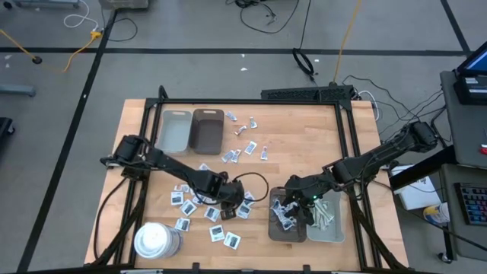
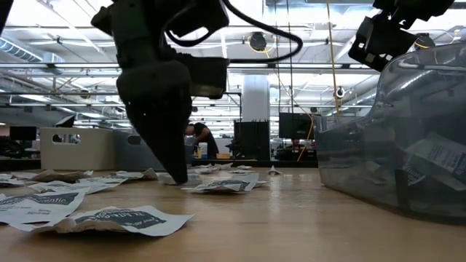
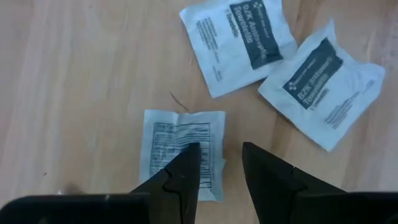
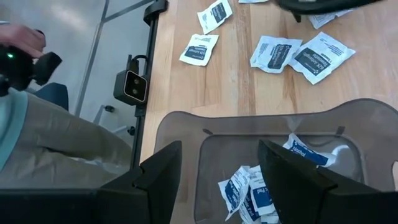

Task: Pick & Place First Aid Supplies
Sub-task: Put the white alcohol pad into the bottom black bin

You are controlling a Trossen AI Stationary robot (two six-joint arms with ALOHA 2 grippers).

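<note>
Many small white packets with dark-blue print lie flat on the wooden table, mostly left of centre. My left gripper is open and points steeply down at one packet that lies print-side up. One finger stands over the packet's edge and the other over bare wood. The low view shows this gripper down at table level. My right gripper is open and empty above a dark grey tray that holds a few packets. My left gripper has its fingertips down at the edge of the packet, coming from above with one finger on each side of that edge. I cannot tell whether they touch the packet, which lies flat on the table.
A grey tray and a brown tray stand at the far left. A white cylinder stands near the front left. A lighter tray with narrow strips sits beside the dark one. A person stands beside the table.
</note>
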